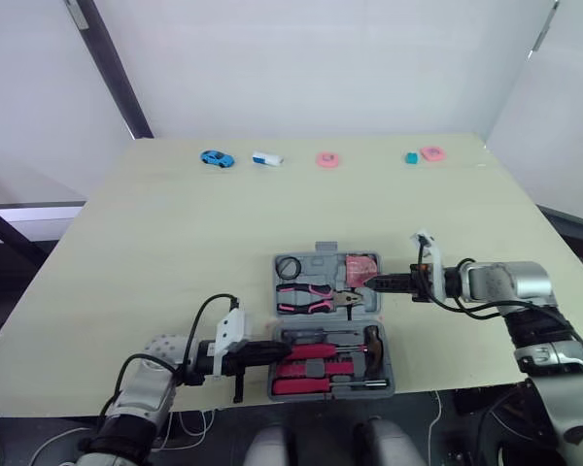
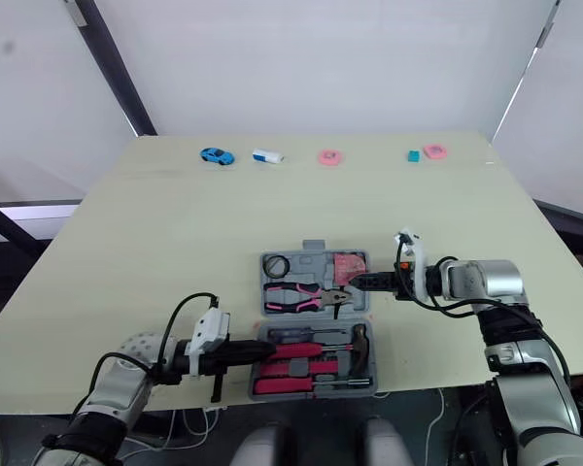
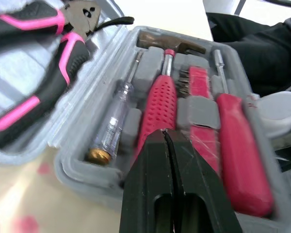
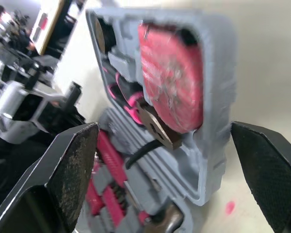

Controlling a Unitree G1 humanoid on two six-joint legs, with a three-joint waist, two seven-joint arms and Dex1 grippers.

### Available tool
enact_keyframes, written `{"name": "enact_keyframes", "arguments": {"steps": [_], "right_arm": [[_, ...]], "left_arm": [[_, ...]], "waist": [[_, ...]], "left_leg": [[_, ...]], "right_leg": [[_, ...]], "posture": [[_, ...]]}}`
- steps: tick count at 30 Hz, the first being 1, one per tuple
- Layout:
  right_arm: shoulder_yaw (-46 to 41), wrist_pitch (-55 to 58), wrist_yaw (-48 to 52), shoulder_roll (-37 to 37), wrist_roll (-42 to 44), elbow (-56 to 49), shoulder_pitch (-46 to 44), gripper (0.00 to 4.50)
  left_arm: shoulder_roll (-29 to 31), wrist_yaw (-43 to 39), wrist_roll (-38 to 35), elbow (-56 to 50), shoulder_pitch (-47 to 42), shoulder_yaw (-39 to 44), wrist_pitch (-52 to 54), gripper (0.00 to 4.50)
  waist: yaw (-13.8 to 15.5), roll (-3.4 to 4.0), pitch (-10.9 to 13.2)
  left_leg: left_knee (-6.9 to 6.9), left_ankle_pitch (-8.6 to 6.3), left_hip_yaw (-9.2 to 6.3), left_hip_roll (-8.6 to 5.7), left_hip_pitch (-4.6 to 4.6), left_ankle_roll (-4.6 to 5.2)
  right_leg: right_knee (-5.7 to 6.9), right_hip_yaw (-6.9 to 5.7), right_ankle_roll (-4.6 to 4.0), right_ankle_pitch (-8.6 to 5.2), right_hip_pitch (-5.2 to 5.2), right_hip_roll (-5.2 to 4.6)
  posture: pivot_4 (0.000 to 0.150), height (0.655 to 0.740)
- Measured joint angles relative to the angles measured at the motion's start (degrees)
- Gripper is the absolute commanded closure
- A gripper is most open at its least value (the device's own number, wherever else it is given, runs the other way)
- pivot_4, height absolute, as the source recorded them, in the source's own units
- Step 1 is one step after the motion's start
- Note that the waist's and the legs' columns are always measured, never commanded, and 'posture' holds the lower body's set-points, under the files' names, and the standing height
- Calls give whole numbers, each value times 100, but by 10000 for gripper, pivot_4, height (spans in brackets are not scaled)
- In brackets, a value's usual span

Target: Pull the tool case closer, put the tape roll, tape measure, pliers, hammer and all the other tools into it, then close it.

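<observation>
Grey case [image 1: 325,250] beside right tool [image 1: 370,282]

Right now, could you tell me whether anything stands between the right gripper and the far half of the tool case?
Nothing visible does. The open right gripper sits at the right edge of the far half of the tool case, and the pliers and tape measure lie inside that half.

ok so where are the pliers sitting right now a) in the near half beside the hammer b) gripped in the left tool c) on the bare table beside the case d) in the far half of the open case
D: the pliers lie in the far half of the open tool case, while the hammer sits in the near half.
</observation>
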Motion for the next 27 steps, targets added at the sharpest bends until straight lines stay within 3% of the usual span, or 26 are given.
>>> {"name": "enact_keyframes", "arguments": {"steps": [7, 13, 20, 27], "right_arm": [[-856, 1076, -291, -282, 1149, -2066, 786, 0], [-1345, 1764, -592, -480, 2110, -3534, 1640, 0], [-902, 1123, -1662, -139, 1362, -2822, 1303, 0], [-12, 24, -1891, -46, 375, -1295, 586, 0]], "left_arm": [[949, 29, -1032, -970, 550, 1134, 1401, 44546], [1013, 672, -1375, -1482, 650, 1718, 2240, 44546], [661, 1006, -1329, -2386, 268, 986, 2710, 44546], [383, 941, -635, -1995, -144, 181, 2234, 44546]], "waist": [[15, 3, 10], [35, 0, 10], [3, -1, 11], [20, -1, 11]], "left_leg": [[-2, 0, 4, 0, 0, 0], [-4, 0, 2, -1, -1, 0], [2, 0, 17, -5, 2, 0], [-7, 0, 11, -6, -1, 0]], "right_leg": [[-5, -1, 12, -22, -4, -8], [-22, -4, 11, -25, 5, -11], [-23, 11, 15, -21, 5, -5], [-26, 10, 6, -2, 4, 0]], "posture": [[1500, 7400], [1500, 7400], [1500, 7400], [1500, 7400]]}}
